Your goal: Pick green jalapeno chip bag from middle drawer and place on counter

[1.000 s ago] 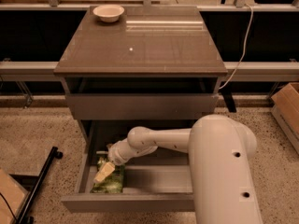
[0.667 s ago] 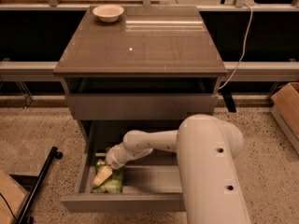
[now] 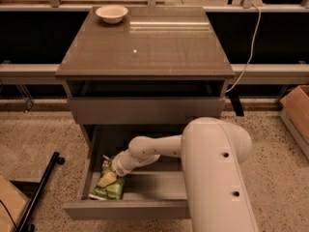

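The middle drawer (image 3: 159, 190) is pulled open below the cabinet, with a pale grey floor. The green jalapeno chip bag (image 3: 109, 188) lies in its left front corner. My white arm reaches down from the lower right into the drawer. My gripper (image 3: 108, 179) is right over the bag's upper part, with a pale finger lying on the bag. The counter (image 3: 145, 45) is the glossy grey-brown top above, with a tiny white speck.
A small white bowl (image 3: 111, 13) stands at the counter's far left corner. A closed grey drawer front (image 3: 145, 110) sits just above the open drawer. A black stand leg (image 3: 41, 187) lies on the floor at left. A cardboard box (image 3: 297, 115) is at right.
My arm has shifted a little left and lower into the drawer. The gripper stays over the bag, which has shifted a little.
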`<state>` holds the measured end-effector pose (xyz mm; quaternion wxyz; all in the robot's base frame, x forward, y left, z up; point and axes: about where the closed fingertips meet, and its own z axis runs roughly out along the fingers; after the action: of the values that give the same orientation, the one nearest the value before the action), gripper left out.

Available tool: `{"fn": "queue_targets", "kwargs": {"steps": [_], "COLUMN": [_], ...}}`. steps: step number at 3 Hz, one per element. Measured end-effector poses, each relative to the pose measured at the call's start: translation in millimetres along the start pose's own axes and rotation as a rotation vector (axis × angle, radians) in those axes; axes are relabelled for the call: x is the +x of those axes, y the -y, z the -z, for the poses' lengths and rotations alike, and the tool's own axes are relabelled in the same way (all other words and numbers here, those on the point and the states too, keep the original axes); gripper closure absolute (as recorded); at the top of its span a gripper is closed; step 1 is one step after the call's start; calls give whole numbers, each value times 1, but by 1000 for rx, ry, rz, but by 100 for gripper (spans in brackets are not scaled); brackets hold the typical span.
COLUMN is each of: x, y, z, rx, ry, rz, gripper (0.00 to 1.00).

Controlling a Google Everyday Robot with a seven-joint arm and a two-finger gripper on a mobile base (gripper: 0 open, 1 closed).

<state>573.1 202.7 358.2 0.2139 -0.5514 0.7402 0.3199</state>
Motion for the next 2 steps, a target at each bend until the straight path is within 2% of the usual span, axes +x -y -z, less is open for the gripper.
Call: {"fn": "queue_targets", "kwargs": {"steps": [2], "x": [-2], "y": [-1], "z": [6], "rx": [6], "ry": [4], "rz": [-2], "gripper": [96]}}
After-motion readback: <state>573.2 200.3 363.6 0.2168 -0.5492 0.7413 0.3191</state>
